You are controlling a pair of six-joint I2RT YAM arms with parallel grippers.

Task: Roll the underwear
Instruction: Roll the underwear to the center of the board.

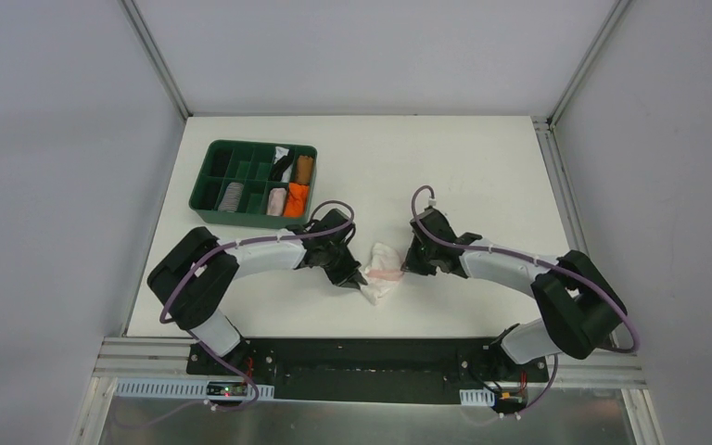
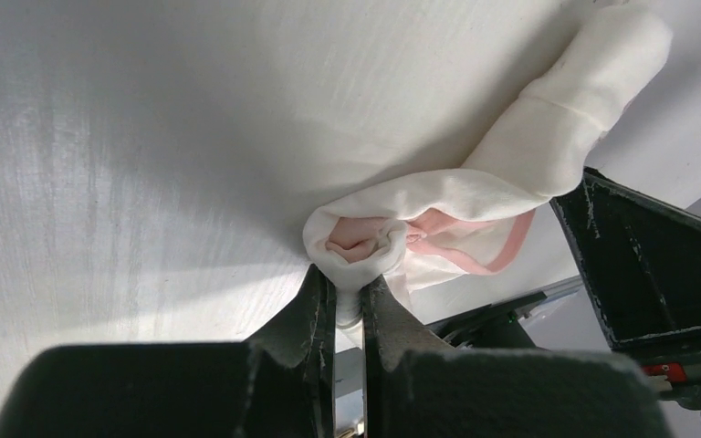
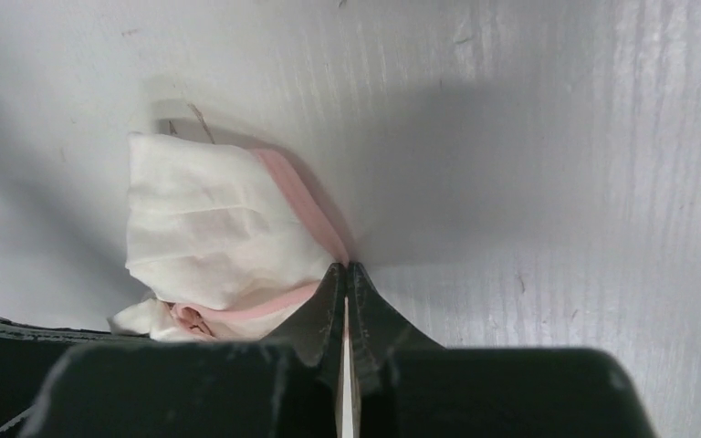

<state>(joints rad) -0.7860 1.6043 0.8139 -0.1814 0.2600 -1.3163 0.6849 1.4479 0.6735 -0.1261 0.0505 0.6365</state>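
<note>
**Both pincers closed at the briefs, near the tabletop's front edge**

I see the white tabletop with the left arm and right arm both bent inward towards its middle. A green plastic compartment tray sits towards the far left corner. It holds rolled cloths in orange, brown, grey and pale colours.

The pale pink-white fabric briefs with pink edging lie bunched between the two arms, near the front edge and about midway along it.

From the left wrist view, the left gripper is almost fully closed and pinches white cloth at one rolled end of the briefs.

From the right wrist view, the right gripper is closed tight, its tips touching the pink edging. I cannot tell whether any cloth is caught between them.
</note>
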